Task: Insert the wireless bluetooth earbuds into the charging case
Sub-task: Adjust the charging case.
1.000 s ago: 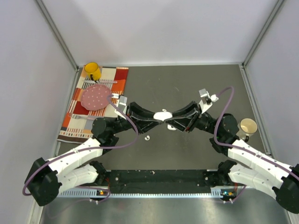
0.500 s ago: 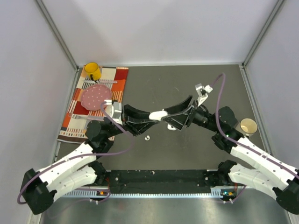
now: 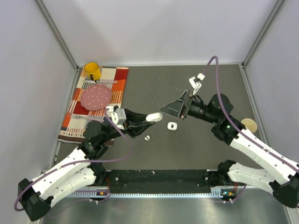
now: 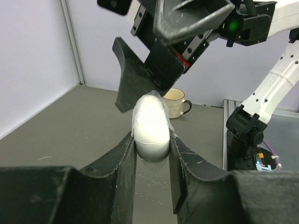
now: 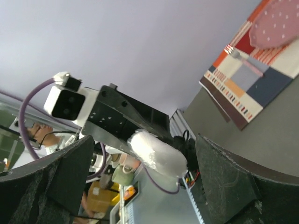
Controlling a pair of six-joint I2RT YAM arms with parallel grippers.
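So right now the left end effector (image 3: 147,119) is clamped on a white oval plastic charging case (image 4: 150,122), holding it up off the dark grey desk (image 3: 154,84). The case's long axis runs along the fingers, pointing right toward the other arm. It looks closed to me, so I'd guess the lid has to be opened first.

The right end effector (image 3: 172,108) is spread wide with nothing in it, hanging just far-right of the case.

What matters is the tiny glossy white earbud (image 3: 147,137) lying on the desk near-side of both end effectors. It's almost straight under the left one and down to the near-left of the right one. The left arm is closer but busy, so the free right arm would have to go get it. The bud is too small to tell which way its stem points.

Count:
- one case
- one earbud I can make out
- one small white squarish piece (image 3: 172,126) between the arms, can't tell what it is
- one yellow mug (image 3: 92,71)
- one cream mug (image 3: 247,125)
- one pink dotted plate (image 3: 96,96) on one patterned cloth (image 3: 119,77)
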